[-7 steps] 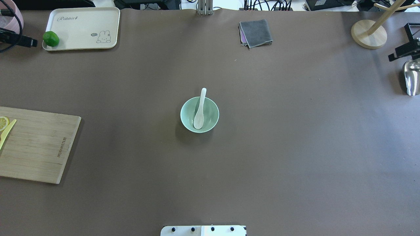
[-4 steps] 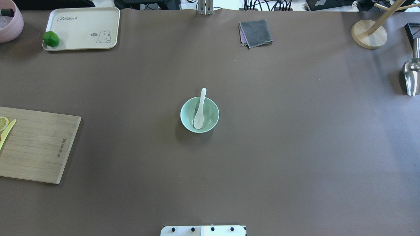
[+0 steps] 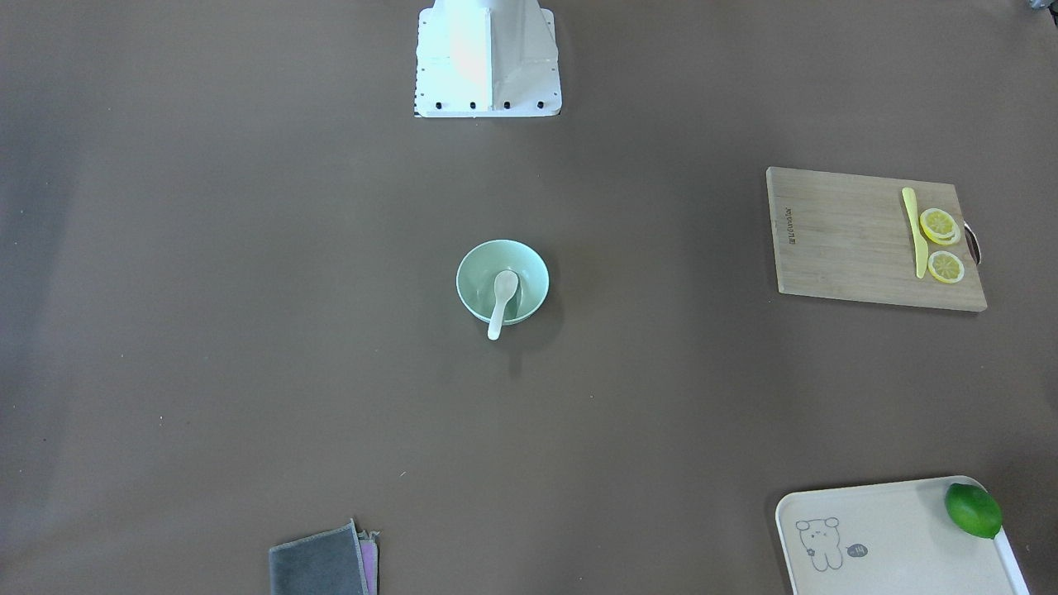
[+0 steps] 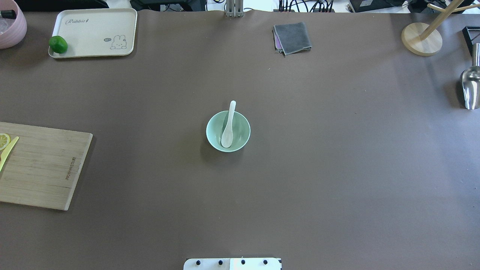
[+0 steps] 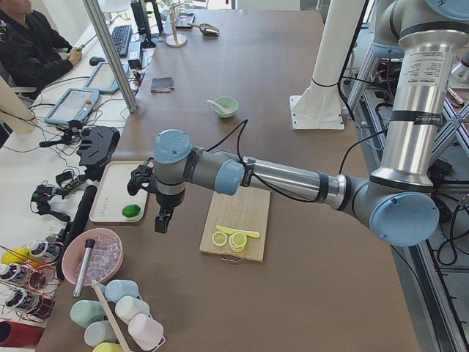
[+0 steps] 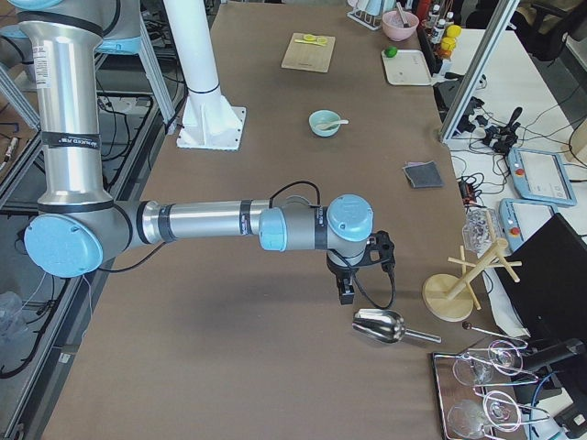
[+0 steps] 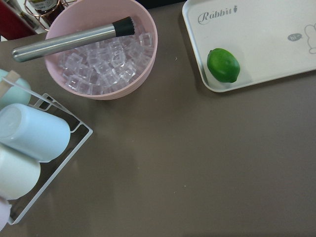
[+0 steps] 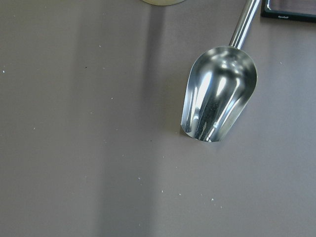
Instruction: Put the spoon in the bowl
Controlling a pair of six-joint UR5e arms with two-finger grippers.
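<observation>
The white spoon lies in the pale mint-green bowl at the table's middle, its scoop inside and its handle leaning out over the far rim. Both also show in the front view, the spoon in the bowl. My left gripper hangs above the table's left end near the tray, seen only in the exterior left view; I cannot tell if it is open. My right gripper hangs over the metal scoop at the right end, seen only in the exterior right view; I cannot tell its state.
A wooden cutting board with a yellow knife and lemon slices lies left. A tray holds a lime. A grey cloth, a wooden stand, a metal scoop and a pink ice bowl sit around the edges.
Both grippers, seen at the left and right edges of the overhead view a second ago, have moved out of that view. The spoon and bowl have not moved.
</observation>
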